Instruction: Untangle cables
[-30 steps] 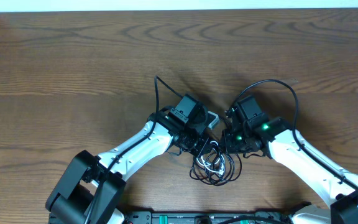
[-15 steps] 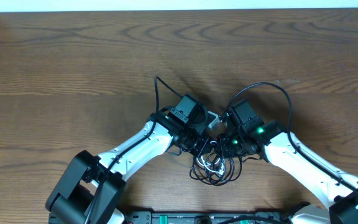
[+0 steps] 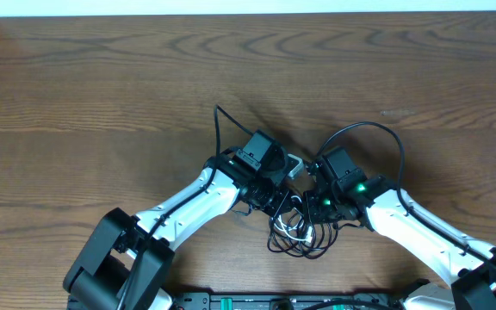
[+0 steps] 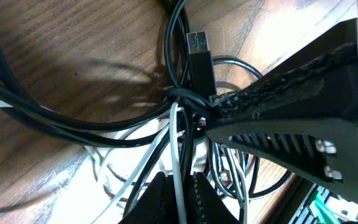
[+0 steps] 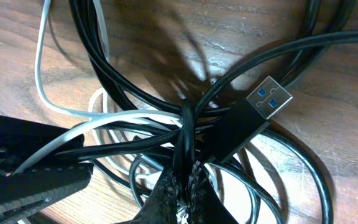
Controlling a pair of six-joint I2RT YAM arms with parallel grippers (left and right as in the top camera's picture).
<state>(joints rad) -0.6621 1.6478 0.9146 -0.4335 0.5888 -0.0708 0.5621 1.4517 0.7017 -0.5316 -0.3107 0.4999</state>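
Note:
The cables [image 3: 300,231] lie in one knotted heap of black loops and a white cord near the table's front edge, between both arms. My left gripper [image 3: 281,205] reaches into the heap from the left and is shut on the white cable [image 4: 178,140], which runs up between its jaws [image 4: 179,186]. My right gripper [image 3: 315,207] comes in from the right, shut on a black cable [image 5: 186,134] at the knot. A black USB plug [image 5: 263,102] with a blue tongue lies beside the knot, and it shows too in the left wrist view [image 4: 201,59]. The two grippers nearly touch.
The brown wooden table [image 3: 102,86] stretches far behind and to both sides. Thick black arm wires arc above each wrist [image 3: 390,138] [image 3: 218,120]. A black equipment rail [image 3: 300,303] runs along the front edge, just below the heap.
My right gripper has slid a little down into the heap and closed on a black cable. The left arm has stayed put, still gripping the white cable.

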